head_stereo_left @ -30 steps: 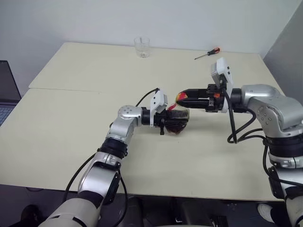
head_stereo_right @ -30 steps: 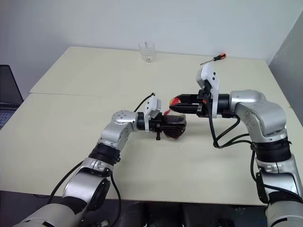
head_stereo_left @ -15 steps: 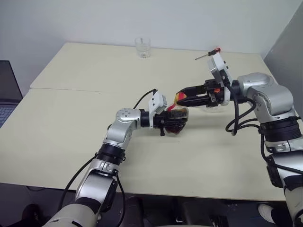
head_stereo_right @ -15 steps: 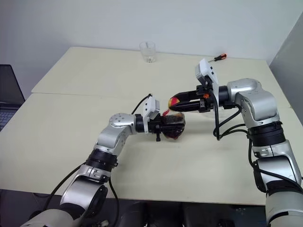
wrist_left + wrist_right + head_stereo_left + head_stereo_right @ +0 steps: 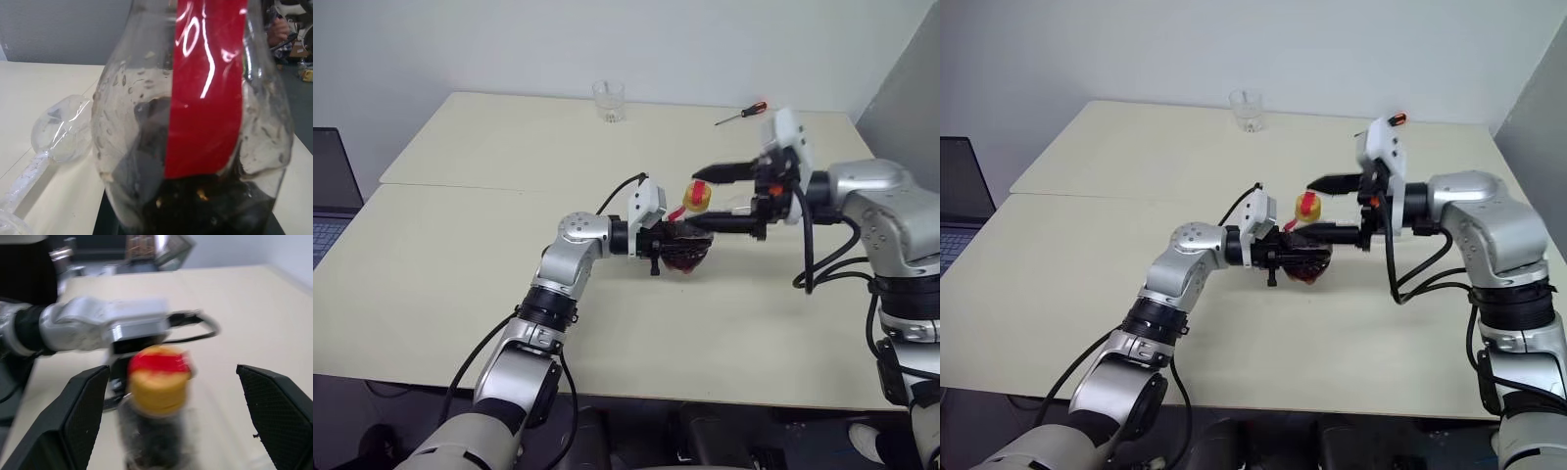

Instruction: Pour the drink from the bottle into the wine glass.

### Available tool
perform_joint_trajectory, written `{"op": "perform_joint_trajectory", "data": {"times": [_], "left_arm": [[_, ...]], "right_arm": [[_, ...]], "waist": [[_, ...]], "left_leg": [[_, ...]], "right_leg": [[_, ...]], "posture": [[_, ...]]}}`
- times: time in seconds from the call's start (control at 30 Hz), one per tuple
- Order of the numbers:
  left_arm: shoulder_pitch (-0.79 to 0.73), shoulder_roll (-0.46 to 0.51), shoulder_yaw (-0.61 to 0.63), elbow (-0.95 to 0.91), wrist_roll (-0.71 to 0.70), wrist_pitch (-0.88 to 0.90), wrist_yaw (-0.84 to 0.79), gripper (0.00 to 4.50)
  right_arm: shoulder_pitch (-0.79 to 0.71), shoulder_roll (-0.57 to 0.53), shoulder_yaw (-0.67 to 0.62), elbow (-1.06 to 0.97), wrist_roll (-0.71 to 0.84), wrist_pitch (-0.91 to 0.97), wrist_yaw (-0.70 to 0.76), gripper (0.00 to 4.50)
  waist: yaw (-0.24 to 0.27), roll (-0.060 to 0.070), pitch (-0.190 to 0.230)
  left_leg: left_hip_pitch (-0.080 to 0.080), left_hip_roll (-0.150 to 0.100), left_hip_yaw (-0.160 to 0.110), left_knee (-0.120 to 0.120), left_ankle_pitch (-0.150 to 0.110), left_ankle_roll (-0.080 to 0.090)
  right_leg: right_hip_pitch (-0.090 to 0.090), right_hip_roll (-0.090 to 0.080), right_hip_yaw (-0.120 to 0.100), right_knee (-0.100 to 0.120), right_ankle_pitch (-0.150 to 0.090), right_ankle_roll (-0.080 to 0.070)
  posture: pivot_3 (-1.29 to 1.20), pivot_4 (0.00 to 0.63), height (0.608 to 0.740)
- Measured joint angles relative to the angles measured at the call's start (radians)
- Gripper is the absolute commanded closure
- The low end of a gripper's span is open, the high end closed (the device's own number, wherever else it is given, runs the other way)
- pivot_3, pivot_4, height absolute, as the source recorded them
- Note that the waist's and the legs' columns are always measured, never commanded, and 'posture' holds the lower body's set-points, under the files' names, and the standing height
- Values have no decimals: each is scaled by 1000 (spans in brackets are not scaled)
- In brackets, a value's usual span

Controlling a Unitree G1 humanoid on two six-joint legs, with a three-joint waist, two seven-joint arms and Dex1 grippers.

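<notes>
Two tools meet over the middle of the cream bench [image 5: 460, 294]. The left tool [image 5: 677, 245] reaches in from the left and is clamped tight on the round body of the bottle [image 5: 688, 250], holding it well above the bench top. From the left wrist view the bottle's clear wall is wet with droplets, a red label strip [image 5: 205, 88] runs down it, and the drink [image 5: 195, 210], nearly black, sits in the lower part of the body. The yellow-and-red cap [image 5: 696, 197] sits on the neck, tilted up toward the right arm.

The right tool [image 5: 715, 198] comes in from the right at about the same height with its jaws spread wide, one black finger above and one below the cap; the cap stands in the gap between them and neither finger [image 5: 80, 416] seems to press on it.

The wine glass [image 5: 61, 129] lies on its side on the bench beyond the bottle, bowl and stem flat on the surface.

Far back on the bench stands a short clear tumbler [image 5: 607, 99], and well to its right lies a screwdriver [image 5: 740, 113] with a red handle. A dark laptop [image 5: 331, 186] shows at the left edge.
</notes>
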Motion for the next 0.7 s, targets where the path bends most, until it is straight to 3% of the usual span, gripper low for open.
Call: {"op": "perform_joint_trajectory", "data": {"times": [0.23, 0.37, 0.5, 0.7], "left_arm": [[-2, -7, -2, 31, 1, -11, -12, 3636], [-21, -26, -2, 103, 17, -59, 14, 3636], [-69, -53, -8, 204, 52, -136, 48, 3636], [-136, -58, -1, 324, 61, -206, 49, 3636]], "right_arm": [[190, 106, -219, -368, 176, 289, -361, 0], [206, 350, -278, -661, 280, 486, -671, 0], [115, 567, -303, -734, 166, 712, -978, 0], [143, 667, -246, -736, 95, 767, -1214, 0]], "waist": [[-2, 0, 0], [-5, 1, 0], [-3, 1, -1], [-3, 1, -1]], "left_leg": [[0, 0, 0, 0, 0, 0], [0, 1, -3, -1, 0, 0], [0, 0, -2, 0, 0, 0], [-2, 0, -1, -1, 0, 0]], "right_leg": [[0, 0, 2, 0, -1, 0], [0, 2, 1, 2, -1, 0], [0, 0, 1, 1, -1, 0], [-2, 0, 2, -1, -1, -1]], "posture": [[0, 150, 740], [0, 150, 740], [0, 150, 740], [0, 150, 740]]}}
